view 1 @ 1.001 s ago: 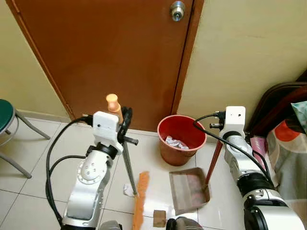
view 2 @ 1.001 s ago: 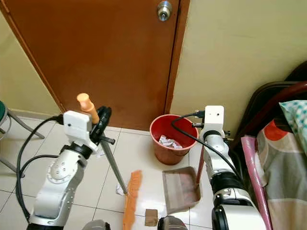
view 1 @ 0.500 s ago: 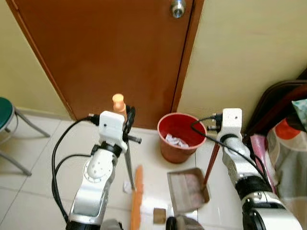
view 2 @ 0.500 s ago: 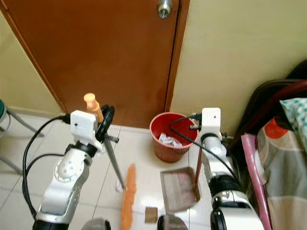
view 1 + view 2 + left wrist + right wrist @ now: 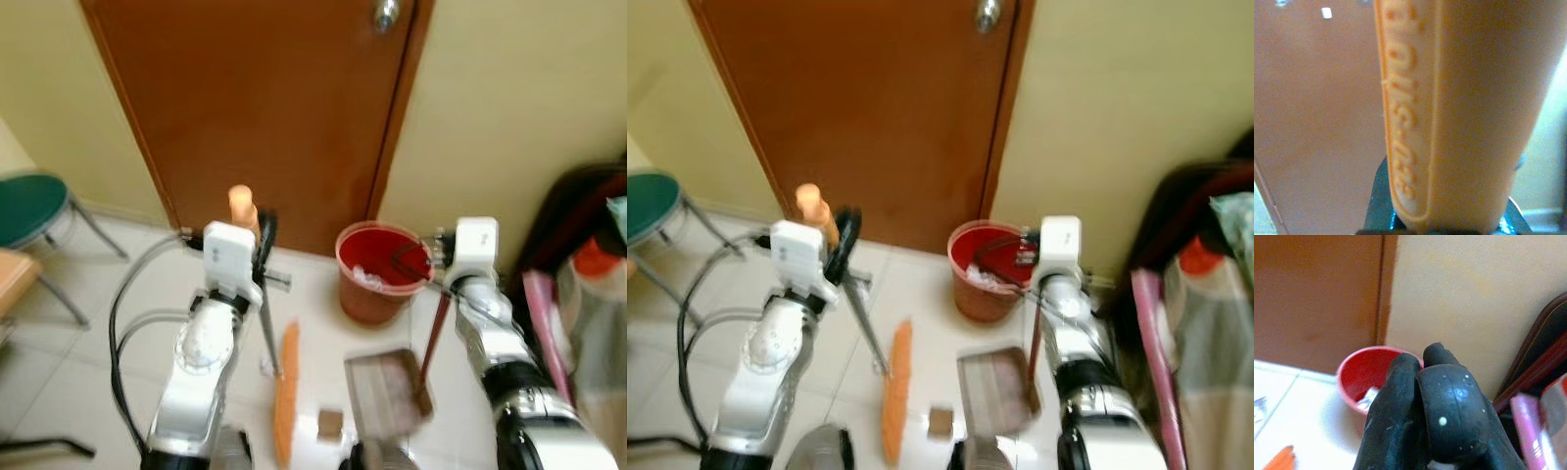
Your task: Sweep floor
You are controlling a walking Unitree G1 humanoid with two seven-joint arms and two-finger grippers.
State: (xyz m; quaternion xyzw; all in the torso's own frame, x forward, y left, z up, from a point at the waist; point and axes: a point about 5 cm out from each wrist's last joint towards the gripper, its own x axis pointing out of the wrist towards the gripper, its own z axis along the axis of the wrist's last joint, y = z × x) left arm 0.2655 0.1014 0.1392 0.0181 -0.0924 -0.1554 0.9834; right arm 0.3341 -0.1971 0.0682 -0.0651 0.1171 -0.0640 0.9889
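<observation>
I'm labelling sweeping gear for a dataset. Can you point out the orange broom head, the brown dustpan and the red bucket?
Orange broom head [image 5: 286,392]: left eye view, middle of the bristles.
Brown dustpan [image 5: 383,388]: left eye view, bare centre of the pan.
Red bucket [image 5: 364,300]: left eye view, front outer wall.

Raised lettering runs along the orange broom handle [image 5: 1459,112] at frame centre; characters too blurred and close to read reliably.

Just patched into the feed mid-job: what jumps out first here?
The left end effector grips an orange-handled broom, its head on the tiles before a brown door. The right end effector holds a dustpan by its stick beside a red bin of paper scraps. A small brown block lies between broom and dustpan.
</observation>
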